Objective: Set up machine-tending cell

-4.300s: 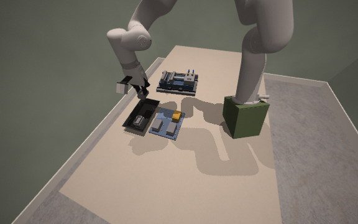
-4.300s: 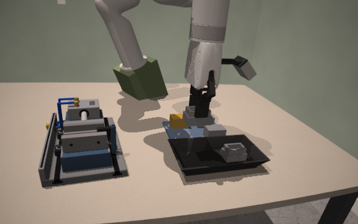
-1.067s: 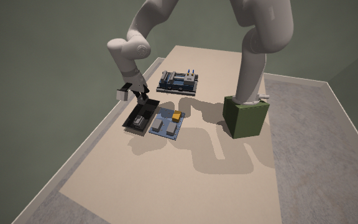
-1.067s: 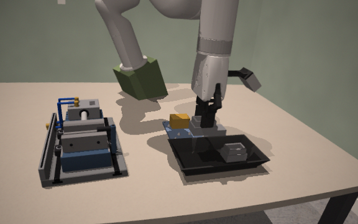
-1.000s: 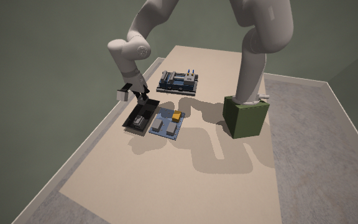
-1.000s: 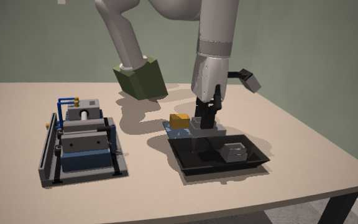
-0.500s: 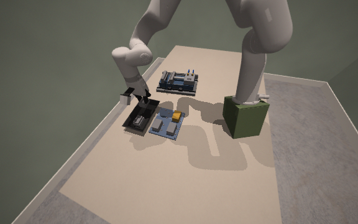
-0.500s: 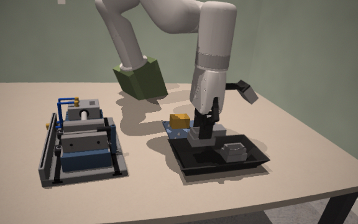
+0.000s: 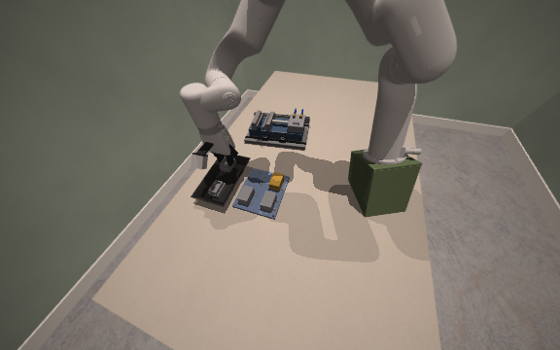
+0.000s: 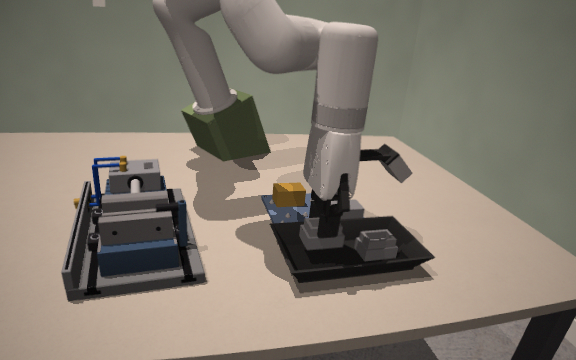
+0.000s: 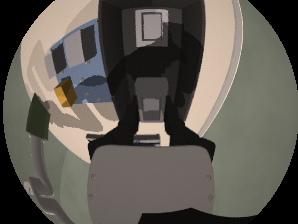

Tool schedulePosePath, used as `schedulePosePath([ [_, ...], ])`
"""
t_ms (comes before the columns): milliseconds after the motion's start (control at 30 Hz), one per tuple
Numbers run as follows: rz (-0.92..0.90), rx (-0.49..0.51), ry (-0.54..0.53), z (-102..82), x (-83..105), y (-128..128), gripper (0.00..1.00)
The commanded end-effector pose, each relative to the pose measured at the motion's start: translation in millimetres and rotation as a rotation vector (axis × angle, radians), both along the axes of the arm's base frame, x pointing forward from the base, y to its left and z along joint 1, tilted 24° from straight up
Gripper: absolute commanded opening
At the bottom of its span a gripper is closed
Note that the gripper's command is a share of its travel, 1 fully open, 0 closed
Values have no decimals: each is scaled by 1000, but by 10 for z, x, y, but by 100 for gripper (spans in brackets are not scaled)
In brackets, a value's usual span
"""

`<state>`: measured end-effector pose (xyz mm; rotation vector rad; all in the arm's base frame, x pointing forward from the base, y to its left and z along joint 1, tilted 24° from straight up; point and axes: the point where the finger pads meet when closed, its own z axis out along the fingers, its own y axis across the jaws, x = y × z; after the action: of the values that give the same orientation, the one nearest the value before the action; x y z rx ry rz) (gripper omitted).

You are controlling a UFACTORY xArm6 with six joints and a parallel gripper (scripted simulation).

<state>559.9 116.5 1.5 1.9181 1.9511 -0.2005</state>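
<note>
The gripper (image 10: 329, 216) grips a grey stepped finished metal part (image 10: 318, 236) low inside the black outfeed tray (image 10: 408, 239).

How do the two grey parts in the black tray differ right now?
One part is gripped by the tool at the tray's end nearer the vise; the other part lies free at the far end. Whether the gripped part touches the floor is unclear; the free one rests flat, pocket up. Both are grey, stepped blocks.
</note>
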Motion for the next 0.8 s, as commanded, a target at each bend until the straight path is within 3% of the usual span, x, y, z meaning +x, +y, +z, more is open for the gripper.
schedulePosePath([
  [0, 1, 2, -5, -43, 31, -13, 0],
  [767, 1, 2, -5, -144, 51, -55, 0],
])
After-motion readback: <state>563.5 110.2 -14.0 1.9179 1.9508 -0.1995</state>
